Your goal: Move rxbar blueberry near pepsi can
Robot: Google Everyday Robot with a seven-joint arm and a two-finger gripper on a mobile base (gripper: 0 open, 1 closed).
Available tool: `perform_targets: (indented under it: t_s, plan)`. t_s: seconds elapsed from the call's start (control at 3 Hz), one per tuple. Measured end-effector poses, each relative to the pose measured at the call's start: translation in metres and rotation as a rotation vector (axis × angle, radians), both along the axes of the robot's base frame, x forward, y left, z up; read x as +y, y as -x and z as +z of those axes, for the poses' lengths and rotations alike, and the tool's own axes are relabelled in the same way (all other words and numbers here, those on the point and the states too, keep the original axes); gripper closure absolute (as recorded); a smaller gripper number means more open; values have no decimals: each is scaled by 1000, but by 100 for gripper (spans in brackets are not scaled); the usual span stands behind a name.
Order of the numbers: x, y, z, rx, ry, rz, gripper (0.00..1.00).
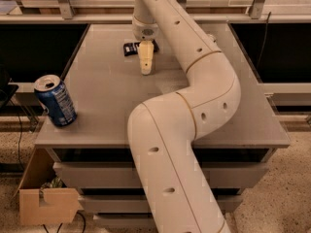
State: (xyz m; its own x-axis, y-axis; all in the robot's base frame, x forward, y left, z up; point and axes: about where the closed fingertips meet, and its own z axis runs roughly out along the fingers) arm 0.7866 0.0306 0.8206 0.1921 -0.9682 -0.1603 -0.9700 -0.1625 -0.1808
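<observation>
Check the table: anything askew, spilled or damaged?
Nothing spilled or damaged. The pepsi can stands close to the front-left edge of the table, the only thing worth watching. The rxbar blueberry lies flat at the far side, right by the gripper.

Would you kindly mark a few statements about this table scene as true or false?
1. The pepsi can stands upright at the near left corner of the table. True.
2. The rxbar blueberry lies right beside the pepsi can. False: it lies flat at the far side of the table, well apart from the can.
3. The hand is over the far part of the table, close to the rxbar blueberry. True.
4. The cardboard box sits on the table top. False: it is on the floor, below the table's near left corner.
</observation>
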Motion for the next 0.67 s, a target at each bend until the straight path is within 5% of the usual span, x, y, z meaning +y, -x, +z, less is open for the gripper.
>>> perform_targets:
  t_s: [0.33, 0.67]
  plan:
    - [0, 0, 1, 1, 0, -1, 37]
    - [0, 1, 3, 1, -1, -1, 48]
